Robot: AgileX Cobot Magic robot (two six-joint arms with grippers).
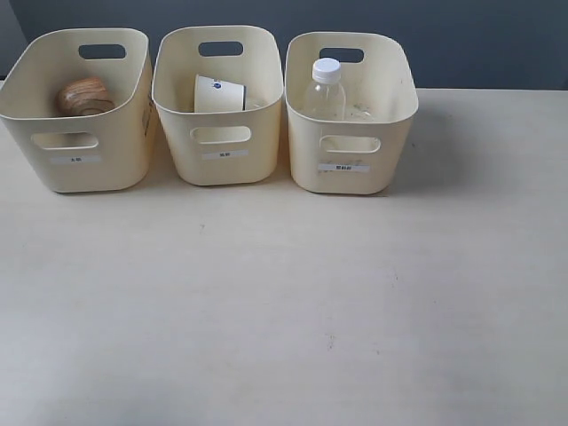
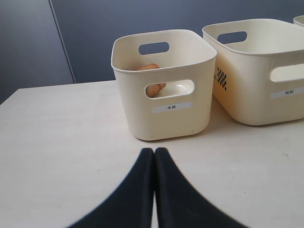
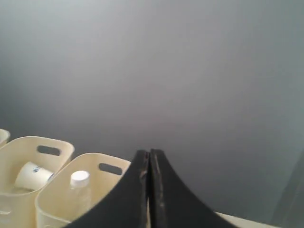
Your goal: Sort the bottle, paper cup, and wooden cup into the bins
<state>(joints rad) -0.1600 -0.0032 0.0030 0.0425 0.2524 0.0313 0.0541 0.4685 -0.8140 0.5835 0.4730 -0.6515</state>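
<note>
Three cream bins stand in a row at the back of the table. The left bin (image 1: 80, 169) holds the brown wooden cup (image 1: 84, 96), also glimpsed through the handle slot as the wooden cup (image 2: 154, 88). The middle bin (image 1: 222, 164) holds the white paper cup (image 1: 218, 93) lying on its side. The right bin (image 1: 351, 173) holds the clear bottle (image 1: 325, 91) standing upright with its white cap. My left gripper (image 2: 154, 151) is shut and empty, in front of the left bin (image 2: 164, 118). My right gripper (image 3: 149, 153) is shut and empty, raised beside the bottle's bin (image 3: 57, 199). Neither gripper shows in the exterior view.
A pale wooden table (image 1: 284, 311) stretches in front of the bins. A dark grey wall (image 1: 479, 44) stands behind them. The bins carry small white front labels (image 1: 224, 153).
</note>
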